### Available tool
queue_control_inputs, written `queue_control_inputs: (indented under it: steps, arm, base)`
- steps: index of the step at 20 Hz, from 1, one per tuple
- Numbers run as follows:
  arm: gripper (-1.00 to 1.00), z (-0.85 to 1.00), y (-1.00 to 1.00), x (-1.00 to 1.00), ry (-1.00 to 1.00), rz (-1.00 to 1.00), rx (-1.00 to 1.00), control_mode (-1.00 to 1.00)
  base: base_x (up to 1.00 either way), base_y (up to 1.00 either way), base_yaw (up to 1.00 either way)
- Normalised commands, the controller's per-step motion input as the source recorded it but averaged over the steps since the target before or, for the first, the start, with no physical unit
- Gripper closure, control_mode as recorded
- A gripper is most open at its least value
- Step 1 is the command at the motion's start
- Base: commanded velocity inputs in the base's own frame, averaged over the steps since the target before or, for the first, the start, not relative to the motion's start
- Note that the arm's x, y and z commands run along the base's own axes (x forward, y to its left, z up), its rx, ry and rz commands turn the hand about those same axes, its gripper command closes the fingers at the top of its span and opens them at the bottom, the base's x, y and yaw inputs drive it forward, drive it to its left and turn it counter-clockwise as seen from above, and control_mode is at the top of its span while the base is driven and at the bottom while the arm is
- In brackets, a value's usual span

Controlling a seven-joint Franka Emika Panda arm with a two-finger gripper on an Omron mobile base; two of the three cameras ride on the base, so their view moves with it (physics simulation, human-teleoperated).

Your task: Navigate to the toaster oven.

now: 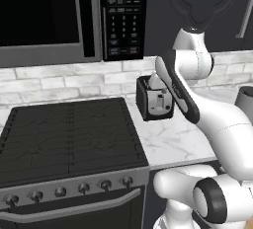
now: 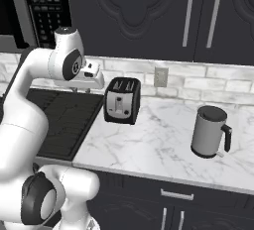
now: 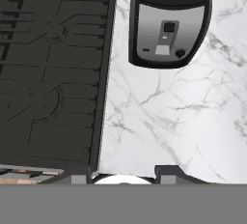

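1. Left base view: black stove (image 1: 69,129) lower left, microwave (image 1: 74,16) upper left, small black toaster (image 1: 150,99) in the middle on the marble worktop (image 1: 173,139).
2. Right base view: toaster in the middle, grey kettle (image 2: 209,132) at right. No toaster oven anywhere.
3. Hand view: fingers (image 3: 124,175) at bottom, holding nothing; cannot tell how far open.

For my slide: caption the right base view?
Arm beside stove; black toaster and grey kettle on marble counter.
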Motion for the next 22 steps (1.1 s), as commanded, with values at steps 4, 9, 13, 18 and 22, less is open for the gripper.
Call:
queue_control_inputs:
  steps: [4,9,13,18,22]
  arm:
    - [-1.0,0.0,0.0,0.0,0.0,0.0,0.0,1.0]
    - [-1.0,0.0,0.0,0.0,0.0,0.0,0.0,1.0]
    - [-1.0,0.0,0.0,0.0,0.0,0.0,0.0,1.0]
    - [-1.0,0.0,0.0,0.0,0.0,0.0,0.0,1.0]
    - [-1.0,0.0,0.0,0.0,0.0,0.0,0.0,1.0]
  base:
    - [0.0,0.0,0.0]
    - [0.0,0.0,0.0]
    - [-0.19,0.0,0.0]
    - [-0.55,0.0,0.08]
    - [-0.6,-0.01,0.46]
